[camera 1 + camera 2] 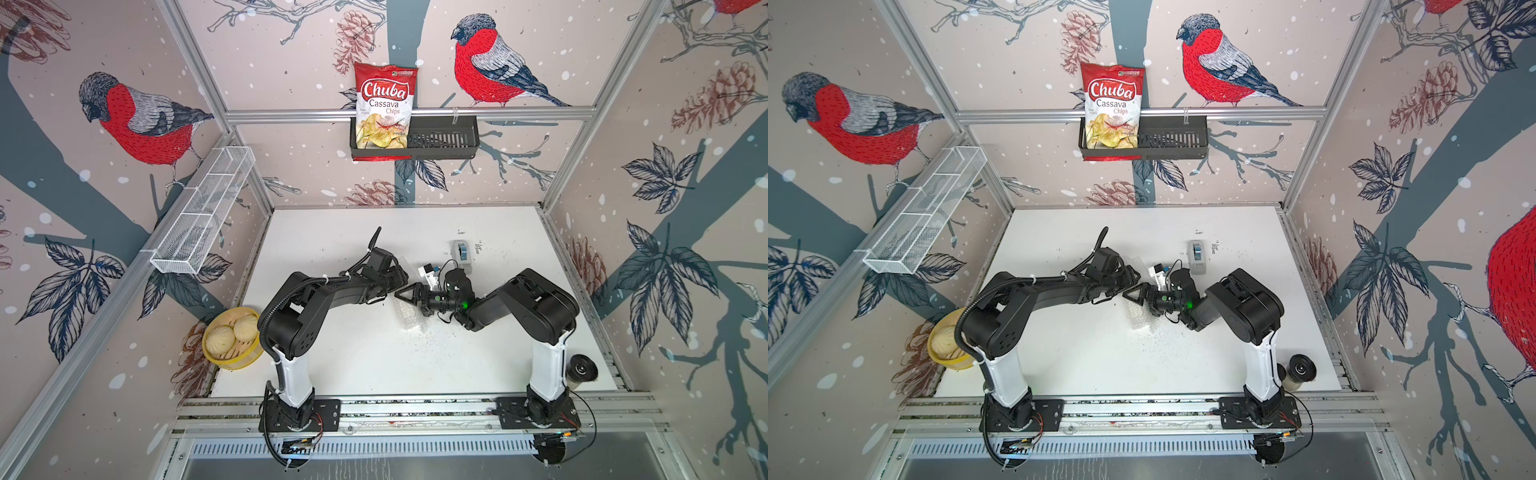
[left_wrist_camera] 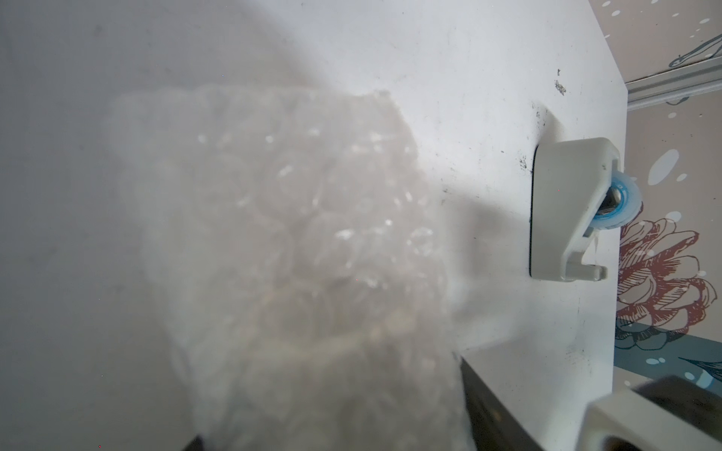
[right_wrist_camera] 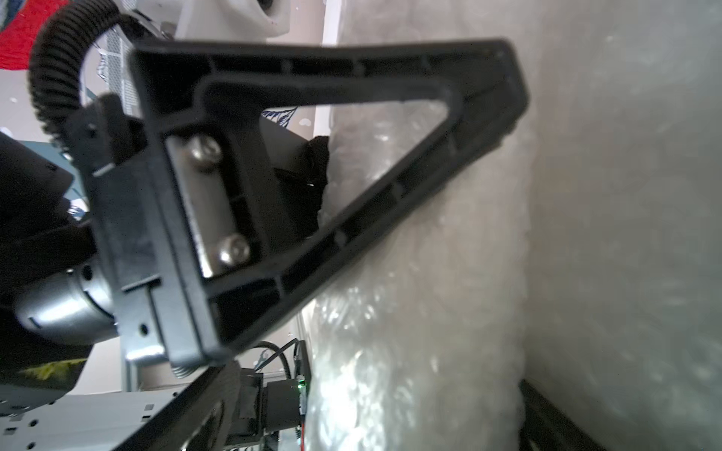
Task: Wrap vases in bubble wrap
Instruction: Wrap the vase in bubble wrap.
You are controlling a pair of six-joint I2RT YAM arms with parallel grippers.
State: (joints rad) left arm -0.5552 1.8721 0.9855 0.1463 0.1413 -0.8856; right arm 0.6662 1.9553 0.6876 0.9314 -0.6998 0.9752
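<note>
Bubble wrap | left gripper clamps it | right gripper straddles it, grip unclear | hold your left clamp firm, wrap taut between jaws.

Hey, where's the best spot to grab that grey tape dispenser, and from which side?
Probably take the tape dispenser by its grey body, from above, squeezing across its two flat long sides. It stands upright on the table, apart from the bubble wrap, and those sides look parallel. Avoid the blue roll.

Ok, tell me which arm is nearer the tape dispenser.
Right. The right arm has its wrist just beside the tape dispenser; the left arm stops farther away, at the bubble wrap.
</note>
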